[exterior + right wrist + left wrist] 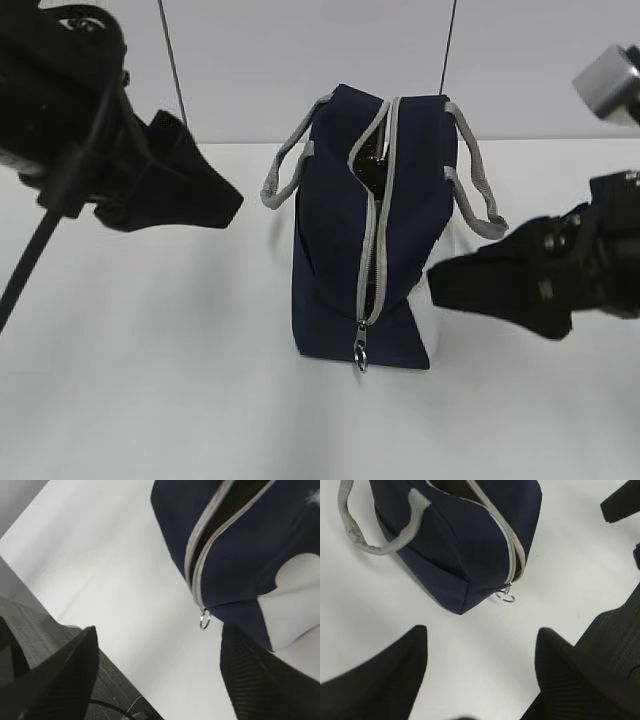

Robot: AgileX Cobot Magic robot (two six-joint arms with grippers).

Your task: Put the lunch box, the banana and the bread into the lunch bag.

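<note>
The navy lunch bag [340, 240] stands upright mid-table, its grey zipper open along the top and down the near end, the metal ring pull [361, 356] hanging at the bottom. It also shows in the left wrist view [465, 535] and the right wrist view [240, 540]. Something dark and glossy shows inside the opening; I cannot tell what. The lunch box, banana and bread are out of view. My left gripper [225, 200] hovers left of the bag, open and empty. My right gripper [445, 280] hovers right of the bag, open and empty.
The bag's grey webbing handles [285, 165] hang out to both sides. The white table [150, 380] spreads around the bag. In the right wrist view the table's edge [90, 630] and grey floor lie at the lower left.
</note>
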